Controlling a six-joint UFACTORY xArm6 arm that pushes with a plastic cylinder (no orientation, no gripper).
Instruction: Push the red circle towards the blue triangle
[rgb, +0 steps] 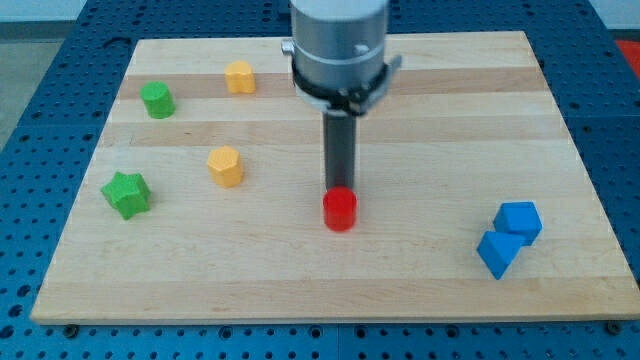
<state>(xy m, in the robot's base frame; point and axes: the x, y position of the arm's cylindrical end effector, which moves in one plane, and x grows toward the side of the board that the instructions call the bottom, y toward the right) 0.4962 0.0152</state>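
The red circle (340, 210) sits on the wooden board, a little below its middle. My tip (340, 190) stands right at the circle's top edge and seems to touch it from the view's top. The blue triangle (497, 253) lies near the board's lower right, far to the right of the red circle and slightly lower. A blue cube-like block (518, 220) sits against the triangle's upper right.
A green block (157, 99) and a yellow block (239, 76) lie at the upper left. A yellow hexagon-like block (226, 165) and a green star (126, 194) lie at the left. The wooden board (430, 290) ends close below the blue blocks.
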